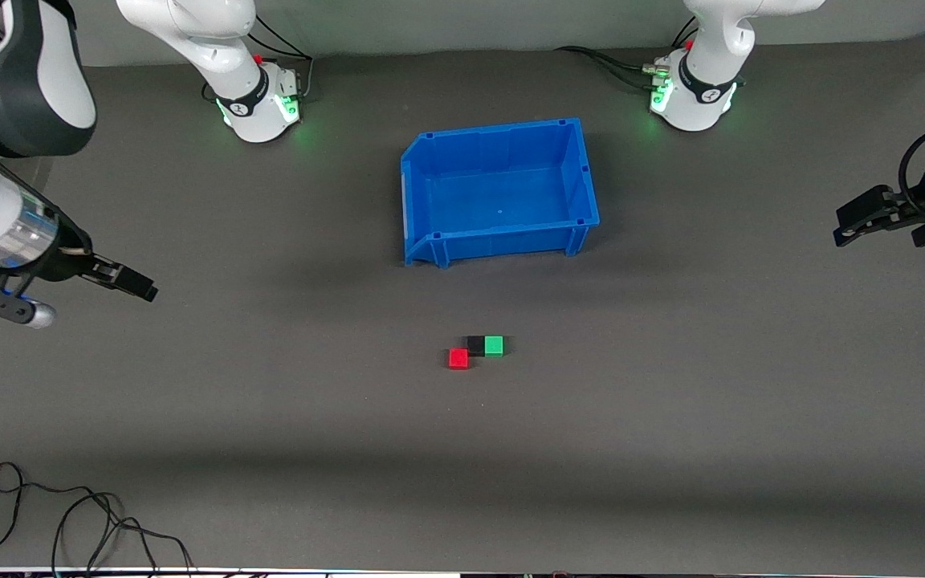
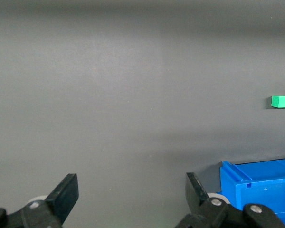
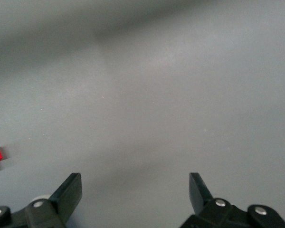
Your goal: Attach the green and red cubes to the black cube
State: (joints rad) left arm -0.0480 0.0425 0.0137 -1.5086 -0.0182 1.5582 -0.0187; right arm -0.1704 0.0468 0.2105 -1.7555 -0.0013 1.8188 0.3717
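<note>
1. Your right gripper (image 1: 137,285) moves over bare table at its arm's end, jaws spread wide, holding nothing.
2. Red cube (image 1: 458,358), black cube (image 1: 475,345) and green cube (image 1: 494,345) sit clustered, nearer the camera than the blue bin (image 1: 432,241): green looks joined, red only meets a corner.
3. Your left gripper (image 1: 860,221) is likewise wide open, empty.

No text, label, brand name, number or sign can be read on anything in these views.

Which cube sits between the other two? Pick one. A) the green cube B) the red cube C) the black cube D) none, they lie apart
C: in the front view the black cube sits in the middle, the green cube against one side and the red cube at its opposite corner.
</note>
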